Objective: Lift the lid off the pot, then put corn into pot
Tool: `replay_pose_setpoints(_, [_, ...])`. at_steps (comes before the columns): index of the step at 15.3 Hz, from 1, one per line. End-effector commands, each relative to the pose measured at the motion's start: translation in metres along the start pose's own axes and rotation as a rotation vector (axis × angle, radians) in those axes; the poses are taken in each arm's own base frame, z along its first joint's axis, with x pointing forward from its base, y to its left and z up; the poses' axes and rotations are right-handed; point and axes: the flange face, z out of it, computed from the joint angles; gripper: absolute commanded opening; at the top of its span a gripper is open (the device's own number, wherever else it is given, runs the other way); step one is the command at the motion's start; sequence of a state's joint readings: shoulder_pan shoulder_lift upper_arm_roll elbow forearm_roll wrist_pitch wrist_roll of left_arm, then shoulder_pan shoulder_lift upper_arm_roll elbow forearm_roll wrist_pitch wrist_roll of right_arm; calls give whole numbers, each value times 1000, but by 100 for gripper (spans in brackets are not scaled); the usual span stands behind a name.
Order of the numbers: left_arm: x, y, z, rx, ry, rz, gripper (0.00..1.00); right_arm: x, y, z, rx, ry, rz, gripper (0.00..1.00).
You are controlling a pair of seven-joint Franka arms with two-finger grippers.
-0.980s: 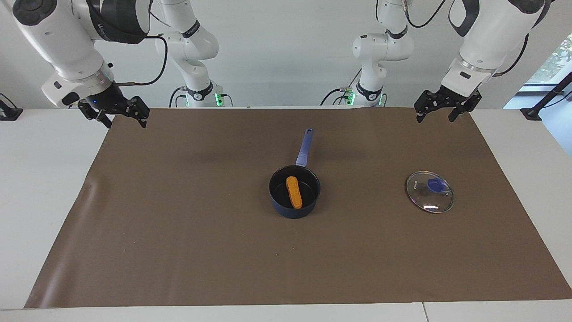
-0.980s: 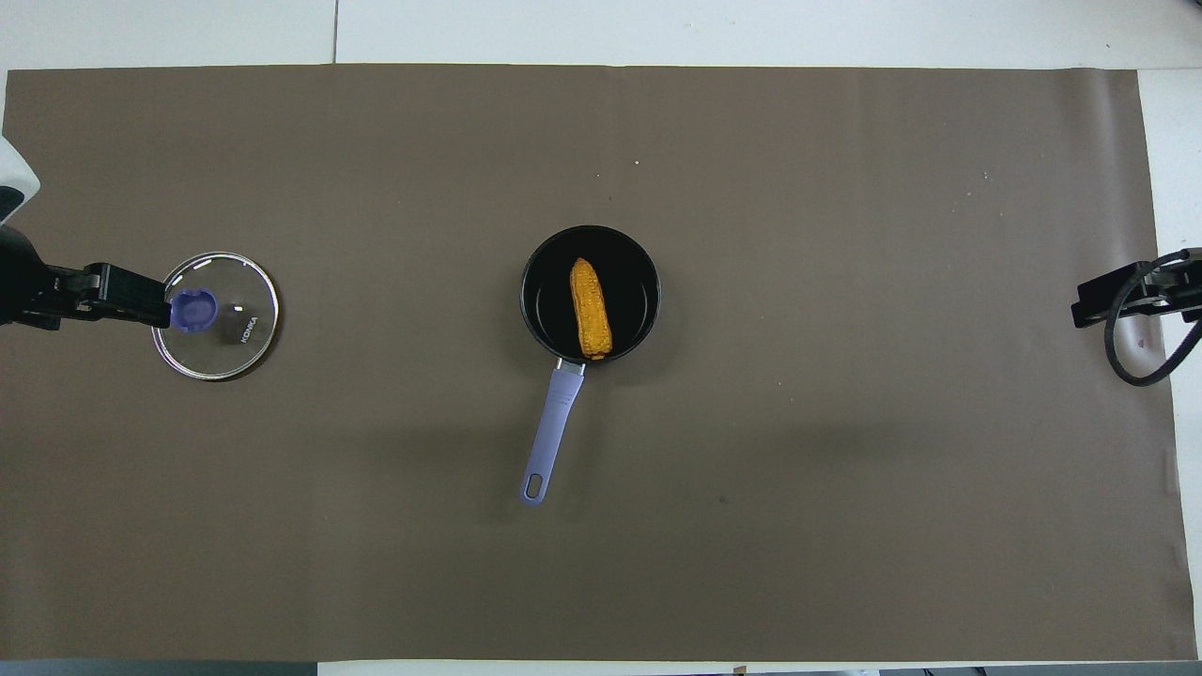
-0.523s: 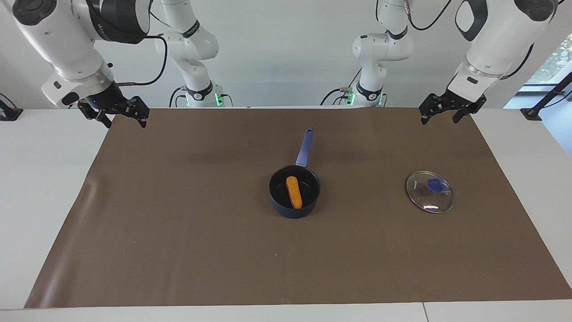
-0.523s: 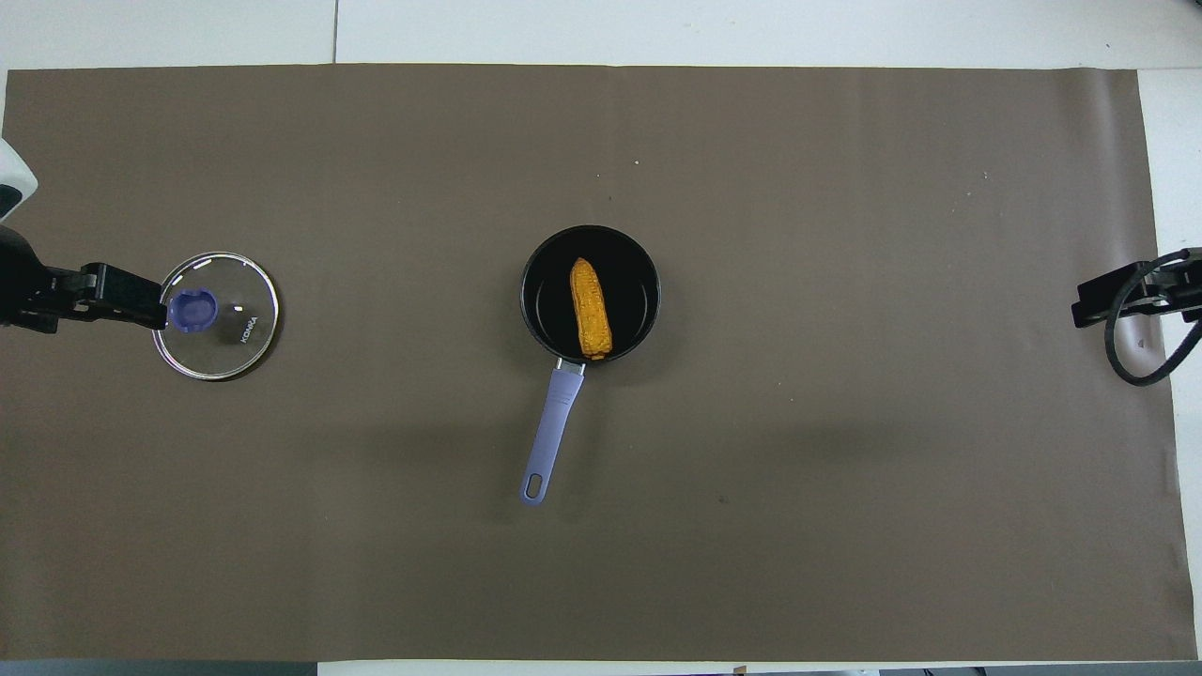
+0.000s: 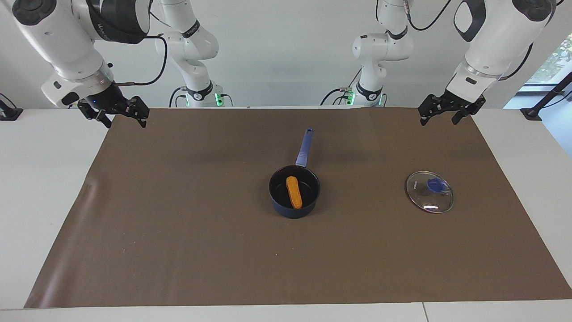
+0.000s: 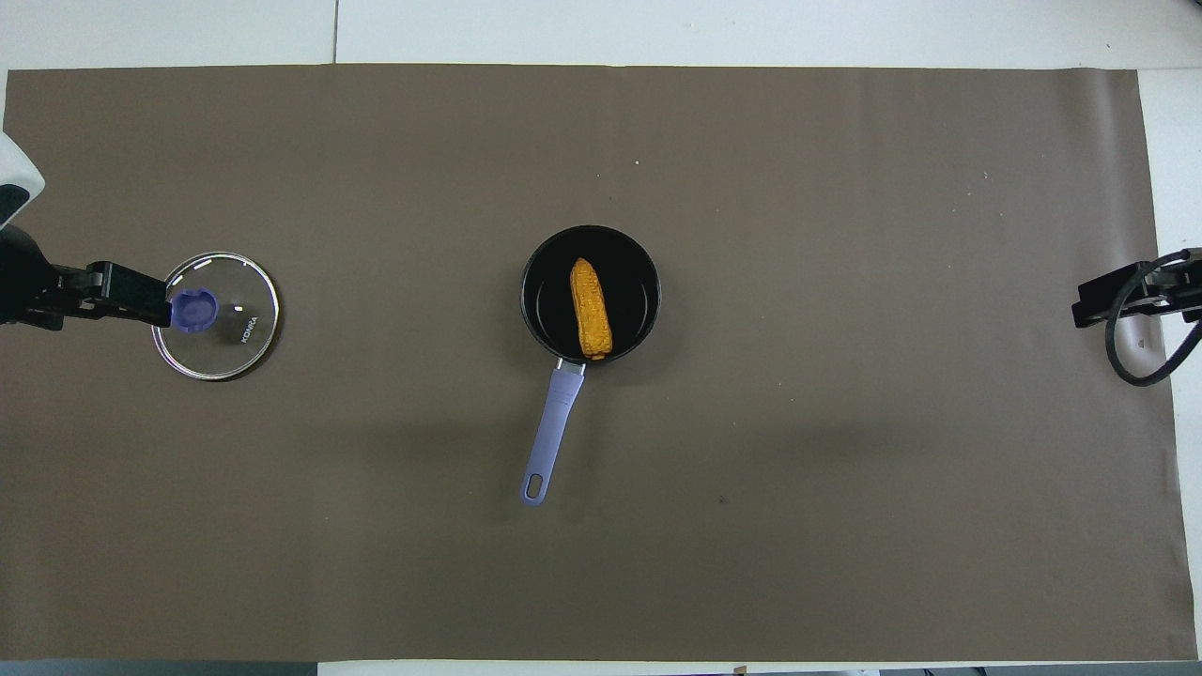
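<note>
Corn cob (image 5: 293, 192) in saucepan (image 5: 294, 197); glass lid (image 5: 429, 192) off (flat on worktop). Left pincer (image 5: 444, 112), right pincer (image 5: 120, 115) open, empty.

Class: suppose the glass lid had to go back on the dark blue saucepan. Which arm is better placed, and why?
Probably the left. The left gripper hangs over the left arm's end of the table, where the round clear glass lid lies. The right gripper hangs at the right arm's end, with the dark blue saucepan between.
</note>
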State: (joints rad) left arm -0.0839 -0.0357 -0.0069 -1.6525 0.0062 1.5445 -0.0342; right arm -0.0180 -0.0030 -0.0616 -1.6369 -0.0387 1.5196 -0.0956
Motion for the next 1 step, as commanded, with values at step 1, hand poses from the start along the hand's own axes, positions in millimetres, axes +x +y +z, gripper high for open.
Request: replay_pose_setpoints(1, [-1, 1, 0, -5, 15, 8, 100, -4, 1, -1, 5, 13, -7, 100])
